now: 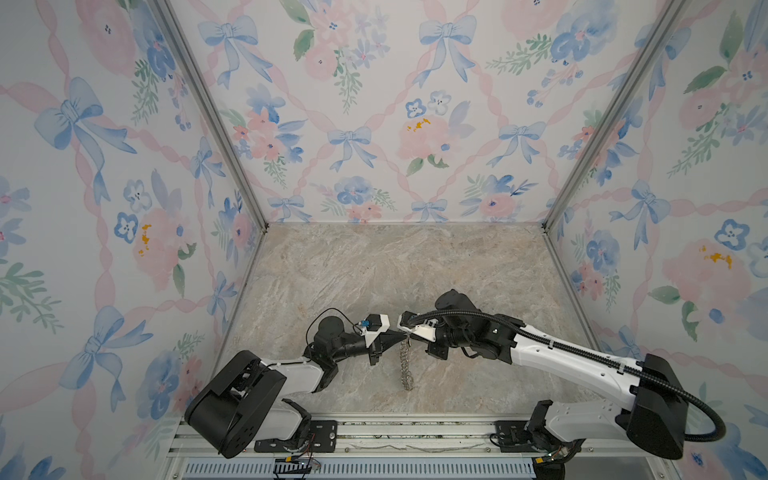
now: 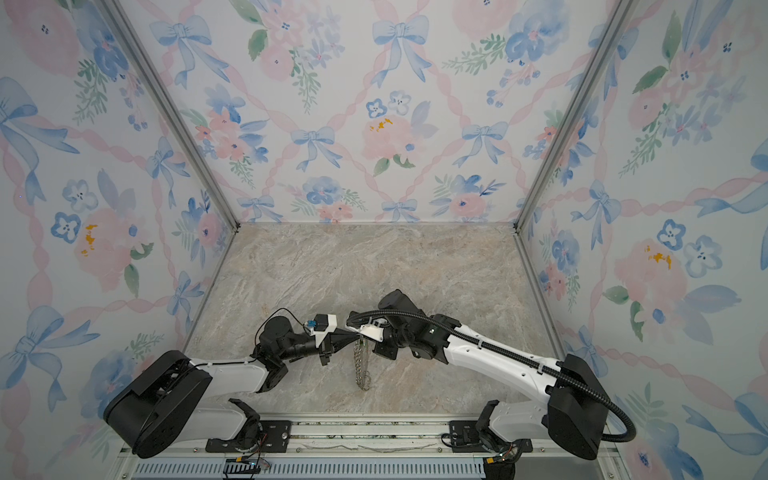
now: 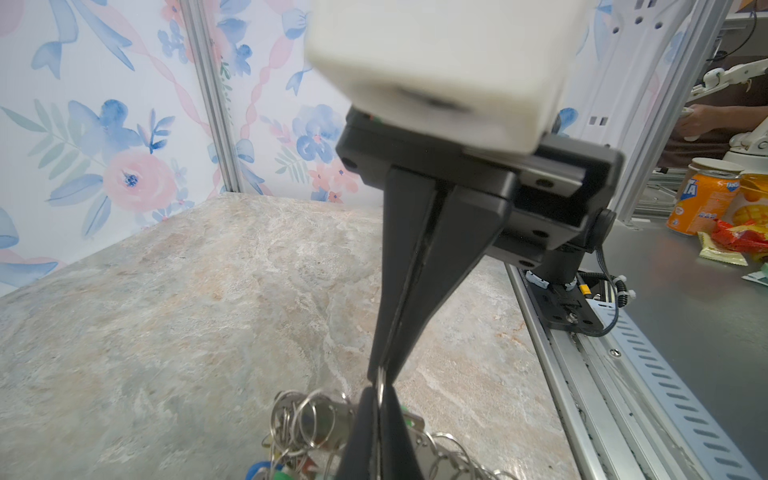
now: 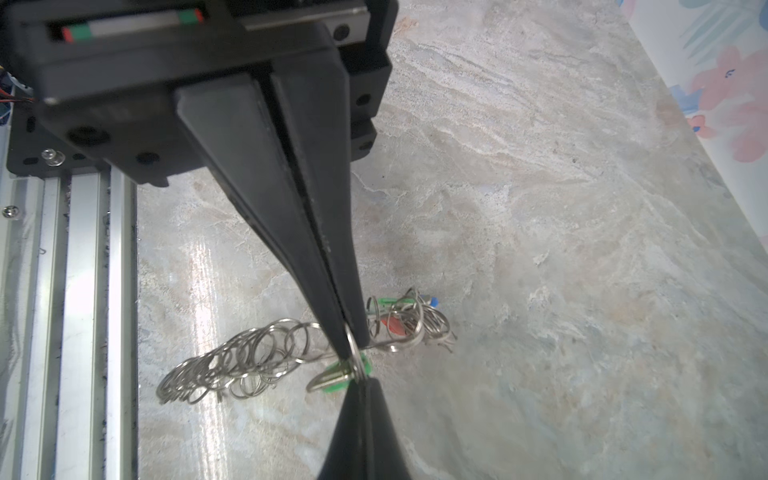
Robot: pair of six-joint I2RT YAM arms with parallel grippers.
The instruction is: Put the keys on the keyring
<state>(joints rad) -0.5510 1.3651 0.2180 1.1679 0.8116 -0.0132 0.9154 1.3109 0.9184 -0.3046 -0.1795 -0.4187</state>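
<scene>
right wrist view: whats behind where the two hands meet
A small silver ring pinched by the left hand and right hand, with a green key head behind it; the hands cover the rest of that key.

surface: marbled tabletop [image 1: 457, 270] | on it: keyring [image 1: 406, 368], silver rings trailing across it

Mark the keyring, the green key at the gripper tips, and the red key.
keyring [image 1: 406, 368]: in a top view, midway down its edge-on row of wire rings.
green key [image 4: 336, 387]: right wrist view, lower edge of its green head.
red key [image 4: 395, 326]: right wrist view, red head, among the rings.
</scene>
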